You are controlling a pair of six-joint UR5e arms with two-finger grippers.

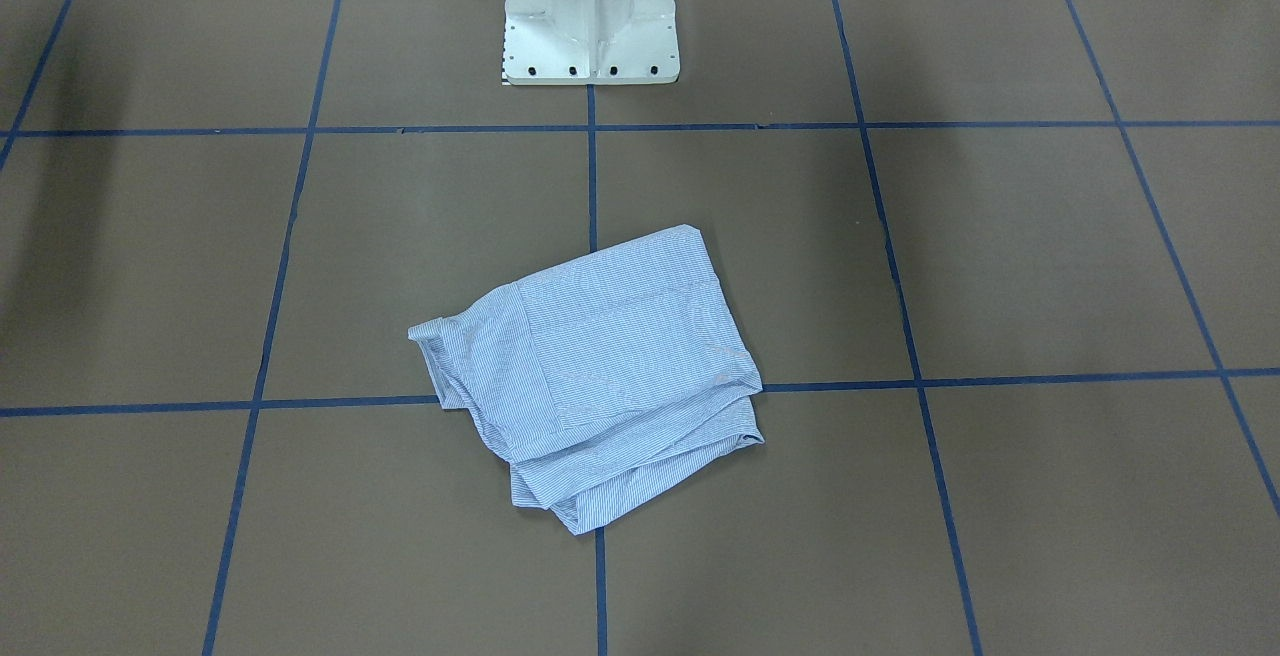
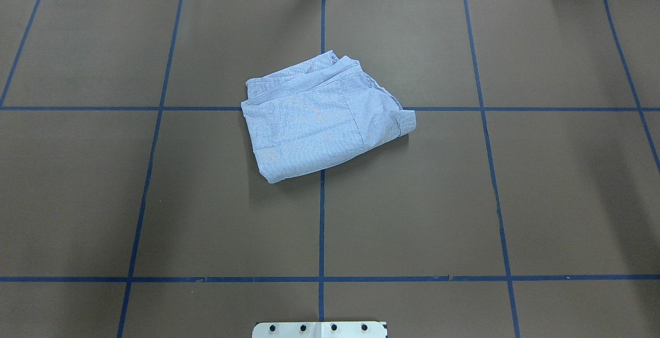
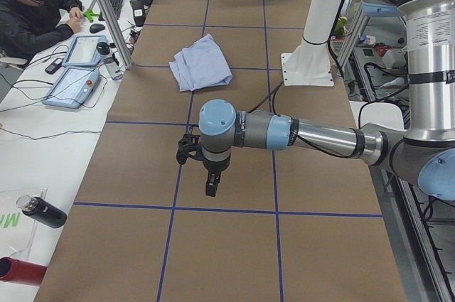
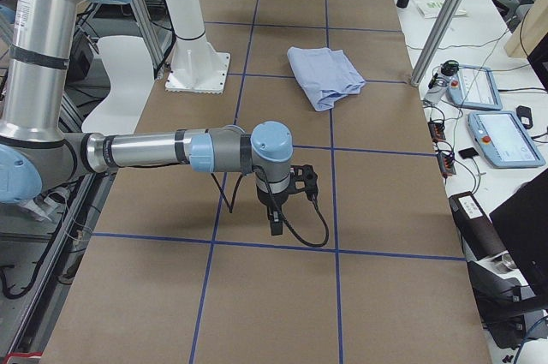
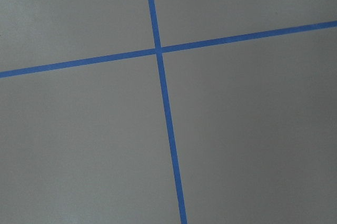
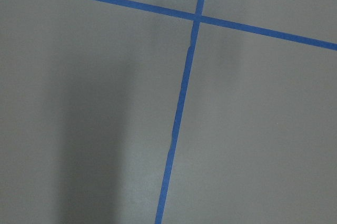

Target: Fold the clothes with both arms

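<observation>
The light-blue striped shirt (image 1: 590,366) lies folded into a rough, wrinkled rectangle near the table's middle; it also shows in the overhead view (image 2: 322,119) and both side views (image 3: 201,62) (image 4: 325,75). Neither gripper touches it. My left gripper (image 3: 211,187) hangs above bare table, well apart from the shirt, seen only in the exterior left view. My right gripper (image 4: 276,225) hangs likewise over bare table, seen only in the exterior right view. I cannot tell whether either is open or shut. Both wrist views show only brown table and blue tape lines.
The white pedestal base (image 1: 590,26) stands at the robot's side of the table. Blue tape lines (image 2: 321,214) form a grid on the brown surface. A seated operator (image 3: 28,11), control pendants (image 3: 71,85) (image 4: 505,137) and a bottle (image 3: 43,211) are on the side bench.
</observation>
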